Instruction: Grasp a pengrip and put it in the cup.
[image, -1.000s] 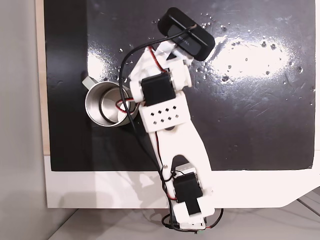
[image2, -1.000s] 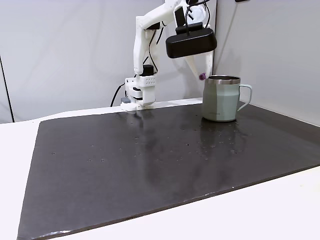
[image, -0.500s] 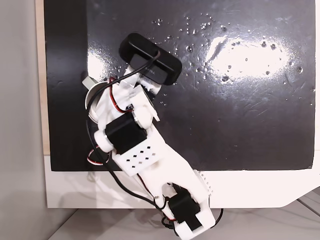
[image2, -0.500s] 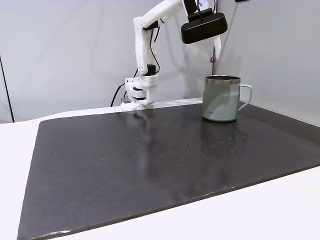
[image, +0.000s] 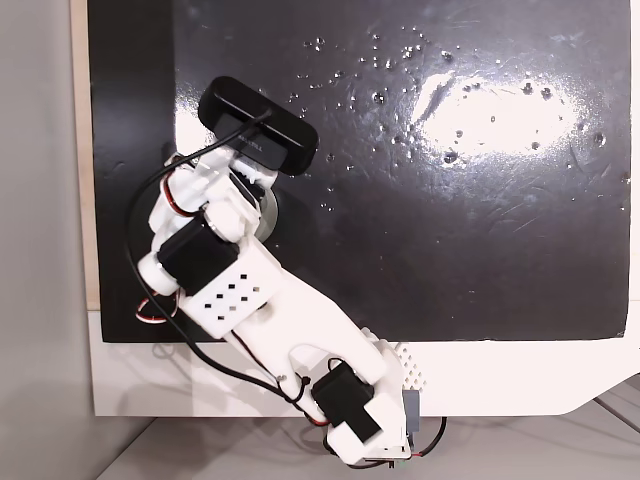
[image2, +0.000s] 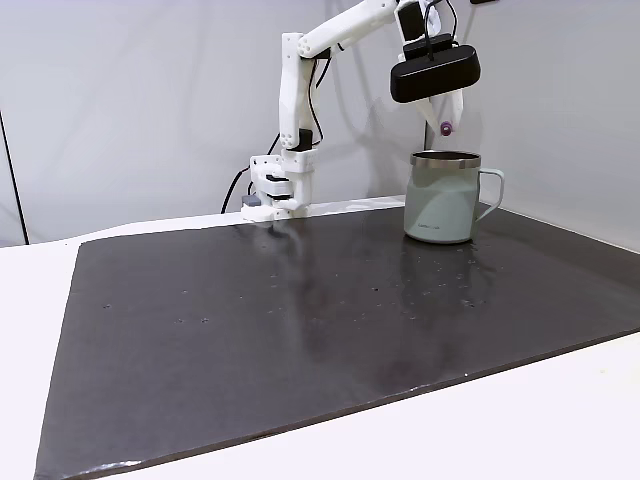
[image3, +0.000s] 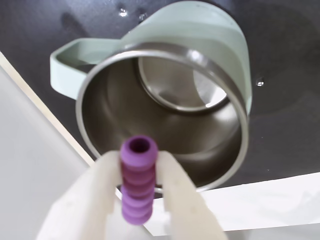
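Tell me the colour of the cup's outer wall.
Pale grey-green, with a bare steel rim and inside; the cup shows it best in the wrist view.

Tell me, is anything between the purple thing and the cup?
No, just empty air. In the side fixed view the pengrip, pinched in the gripper, hangs above the cup. The wrist view shows the cup's mouth uncovered.

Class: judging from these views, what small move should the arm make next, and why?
Probably open the gripper. It holds the pengrip between its fingers, above the cup; in the wrist view the grip's tip lies over the open mouth, so it should drop inside.
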